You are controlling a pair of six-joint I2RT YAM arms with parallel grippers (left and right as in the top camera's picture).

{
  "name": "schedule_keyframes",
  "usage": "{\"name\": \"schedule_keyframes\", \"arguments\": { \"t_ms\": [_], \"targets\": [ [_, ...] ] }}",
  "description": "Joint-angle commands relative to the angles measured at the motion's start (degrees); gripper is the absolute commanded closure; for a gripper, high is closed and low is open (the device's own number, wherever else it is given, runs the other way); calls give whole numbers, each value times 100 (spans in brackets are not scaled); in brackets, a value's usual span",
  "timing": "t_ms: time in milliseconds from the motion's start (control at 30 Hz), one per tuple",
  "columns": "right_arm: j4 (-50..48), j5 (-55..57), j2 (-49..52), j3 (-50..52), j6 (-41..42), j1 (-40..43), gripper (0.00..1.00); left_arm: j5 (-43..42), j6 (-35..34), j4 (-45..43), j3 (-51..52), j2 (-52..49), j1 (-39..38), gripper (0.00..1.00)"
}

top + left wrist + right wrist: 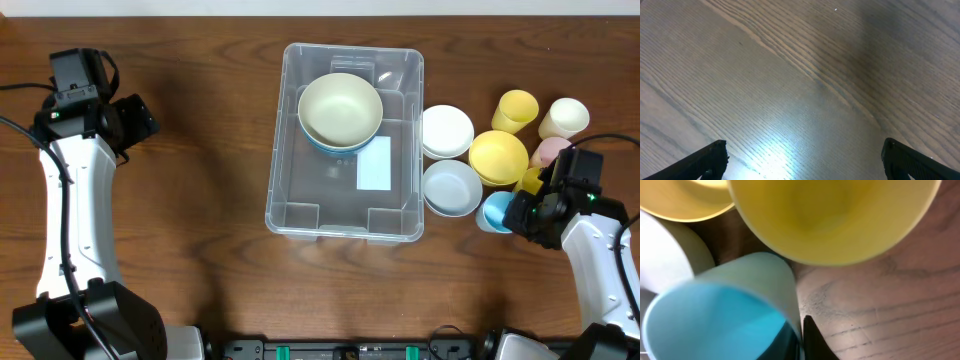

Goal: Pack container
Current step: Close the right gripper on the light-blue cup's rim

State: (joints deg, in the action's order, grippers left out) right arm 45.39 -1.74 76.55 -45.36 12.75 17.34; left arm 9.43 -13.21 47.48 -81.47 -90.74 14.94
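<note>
Robotics lab tabletop: two arms [70,200] at a wood-grain table [200,250] with plastic cups [515,110] and bowls [447,131].

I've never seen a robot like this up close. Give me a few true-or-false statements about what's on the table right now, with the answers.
1. A cream bowl sits inside the container. True.
2. The left tool is gripping a cup. False: it is open and holds nothing, with only the bare table beneath it.
3. The right tool is closed on the wall of the blue cup. True.
4. The pink cup is packed in the container. False: it stands on the table to the right of the container, among the other cups and bowls.
</note>
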Motion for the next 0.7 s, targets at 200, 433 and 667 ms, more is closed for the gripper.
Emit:
{"name": "schedule_keyframes", "arguments": {
  "t_ms": [200,433,667],
  "targets": [
    [791,-22,-216,-946,-13,22,99,70,52,-7,-149,127,15,2],
    [1578,-26,-413,-2522,-472,-166,99,70,52,-7,-149,127,15,2],
    [1303,-28,-393,-3663,-708,-1121,99,70,52,-7,-149,127,15,2]
  ]
}}
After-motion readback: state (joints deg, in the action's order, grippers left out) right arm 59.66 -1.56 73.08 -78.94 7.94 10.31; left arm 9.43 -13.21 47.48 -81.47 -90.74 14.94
